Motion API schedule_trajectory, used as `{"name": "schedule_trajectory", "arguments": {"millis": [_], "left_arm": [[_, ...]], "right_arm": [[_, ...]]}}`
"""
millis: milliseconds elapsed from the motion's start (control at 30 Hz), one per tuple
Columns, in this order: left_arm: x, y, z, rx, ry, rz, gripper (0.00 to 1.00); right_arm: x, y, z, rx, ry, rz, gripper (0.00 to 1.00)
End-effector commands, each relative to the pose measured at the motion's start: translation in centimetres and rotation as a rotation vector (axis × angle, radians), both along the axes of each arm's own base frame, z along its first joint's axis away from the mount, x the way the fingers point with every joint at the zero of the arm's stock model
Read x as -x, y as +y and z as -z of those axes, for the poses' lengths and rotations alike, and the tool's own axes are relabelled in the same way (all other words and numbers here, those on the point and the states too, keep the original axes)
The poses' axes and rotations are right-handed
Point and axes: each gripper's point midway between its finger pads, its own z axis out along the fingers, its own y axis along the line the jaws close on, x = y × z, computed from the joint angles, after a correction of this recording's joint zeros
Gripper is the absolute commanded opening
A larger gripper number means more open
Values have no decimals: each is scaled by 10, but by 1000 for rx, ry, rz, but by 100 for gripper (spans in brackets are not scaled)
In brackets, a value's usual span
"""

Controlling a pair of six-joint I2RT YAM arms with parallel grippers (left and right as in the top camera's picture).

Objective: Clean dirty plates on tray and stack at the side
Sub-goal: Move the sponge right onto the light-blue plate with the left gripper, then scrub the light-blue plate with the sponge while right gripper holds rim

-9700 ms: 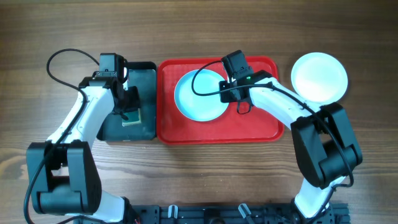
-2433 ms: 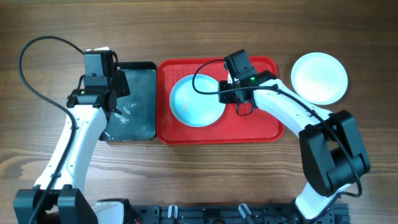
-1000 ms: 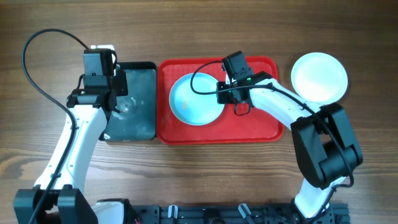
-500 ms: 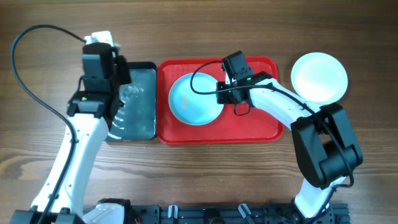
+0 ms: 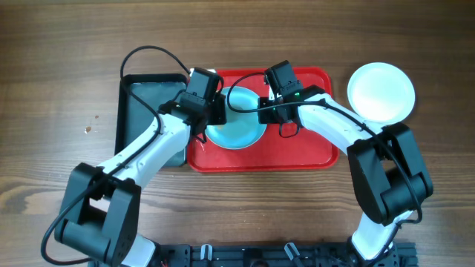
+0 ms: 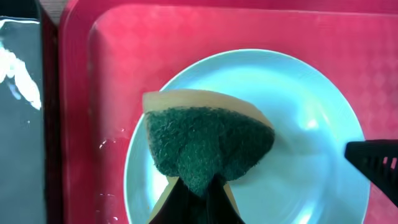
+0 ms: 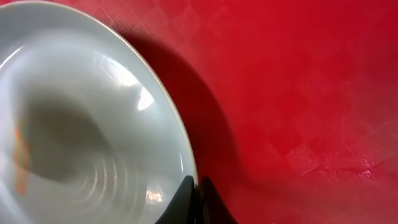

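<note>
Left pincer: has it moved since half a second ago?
Yes. The left pincer swung right, from over the black basin to over the blue plate on the tray, holding the sponge.

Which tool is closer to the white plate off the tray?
Right. The right tool grips the blue plate's rim toward the white plate; the left tool holds a sponge over its far side.

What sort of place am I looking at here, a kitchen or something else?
Probably a robot test bench staged for dishwashing, not a real kitchen: a wooden table, a red tray holding an aqua plate, and a black wash basin.
</note>
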Motion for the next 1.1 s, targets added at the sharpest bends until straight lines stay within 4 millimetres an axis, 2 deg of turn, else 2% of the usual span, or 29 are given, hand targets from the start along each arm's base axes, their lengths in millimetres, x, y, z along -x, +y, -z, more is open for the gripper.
{"name": "schedule_trajectory", "arguments": {"millis": [0, 167, 300, 400, 533, 567, 633, 767, 1067], "left_arm": [[-5, -5, -7, -25, -45, -56, 4], [-5, -4, -7, -119, -91, -92, 4], [-3, -1, 2, -139, -71, -95, 4], [-1, 8, 17, -164, -24, -106, 4], [-2, 14, 23, -74, 38, -112, 4], [0, 9, 25, -13, 74, -94, 4], [6, 7, 37, -5, 120, -84, 4], [19, 5, 74, 5, 235, -122, 4], [38, -22, 79, 116, 331, -89, 4]], "right_arm": [[-2, 5, 1, -9, 0, -11, 4], [1, 12, -1, -50, 15, -27, 4], [1, 12, 0, -48, 14, -28, 4], [1, 12, 0, -48, 14, -28, 4], [1, 12, 0, -48, 14, -28, 4], [1, 12, 0, -48, 14, -28, 4], [1, 12, 0, -48, 14, -28, 4], [1, 12, 0, -49, 14, -29, 4], [1, 12, 0, -48, 14, -30, 4]]}}
